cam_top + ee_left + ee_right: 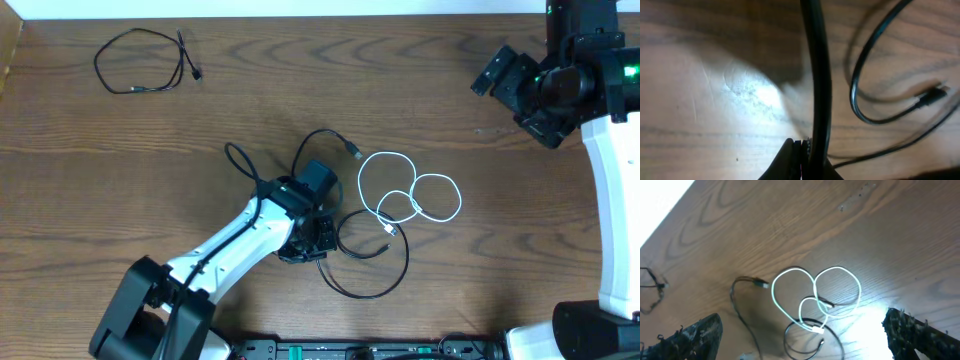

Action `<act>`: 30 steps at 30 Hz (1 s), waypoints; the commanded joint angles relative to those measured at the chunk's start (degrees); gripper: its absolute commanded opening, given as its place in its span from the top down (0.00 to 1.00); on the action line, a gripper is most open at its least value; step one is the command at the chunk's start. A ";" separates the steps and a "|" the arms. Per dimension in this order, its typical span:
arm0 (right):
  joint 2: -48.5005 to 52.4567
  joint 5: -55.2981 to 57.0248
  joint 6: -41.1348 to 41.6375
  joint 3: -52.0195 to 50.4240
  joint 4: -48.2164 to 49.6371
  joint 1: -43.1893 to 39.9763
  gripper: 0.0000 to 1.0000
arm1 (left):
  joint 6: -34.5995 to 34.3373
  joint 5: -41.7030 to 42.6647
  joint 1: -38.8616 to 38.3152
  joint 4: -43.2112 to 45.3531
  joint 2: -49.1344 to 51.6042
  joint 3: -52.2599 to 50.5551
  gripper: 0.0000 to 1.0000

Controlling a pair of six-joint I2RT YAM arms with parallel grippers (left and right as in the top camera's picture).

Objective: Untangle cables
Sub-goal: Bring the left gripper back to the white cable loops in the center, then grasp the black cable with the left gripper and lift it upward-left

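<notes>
A tangle of cables lies at the table's middle. A white cable [410, 195] forms loops there, and a black cable [372, 275] curls below it. Another black strand arcs up to a plug [355, 152]. My left gripper [308, 242] is low at the tangle's left side, shut on a black cable [816, 75] that runs straight up from its jaws [807, 150]. A black loop with a plug [935, 95] lies to the right of them. My right gripper [510, 80] is open and empty, raised at the far right. Between its spread fingers [807, 340] it sees the white cable [815, 295].
A separate coiled black cable [140, 62] lies alone at the far left corner; it also shows at the left edge of the right wrist view [652, 287]. The white wall edge runs along the table's far side.
</notes>
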 commanded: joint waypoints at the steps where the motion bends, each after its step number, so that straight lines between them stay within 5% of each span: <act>1: 0.02 2.91 -4.37 -3.63 0.42 0.20 0.01 | 1.51 1.31 -0.07 -2.84 -7.10 7.65 0.93; 6: 0.07 -3.58 -10.71 -13.38 4.48 0.31 0.01 | 1.62 1.97 -0.07 -3.82 -18.80 22.01 0.93; 12: 0.07 -16.65 -18.86 -25.73 12.74 3.15 0.01 | 0.98 1.55 -0.07 5.16 -30.75 32.33 0.93; 20: 0.07 -21.77 -18.75 -36.20 24.09 11.32 0.01 | -4.04 -9.11 -0.09 22.16 -39.39 32.35 0.93; 25: 0.07 -19.58 -17.38 -38.64 28.48 15.76 0.01 | -13.77 -17.79 -0.07 27.78 -39.43 32.35 0.93; 30: 0.07 -15.58 -12.20 -42.16 32.33 18.49 0.01 | -17.27 -21.07 -0.09 45.86 -38.99 32.35 0.93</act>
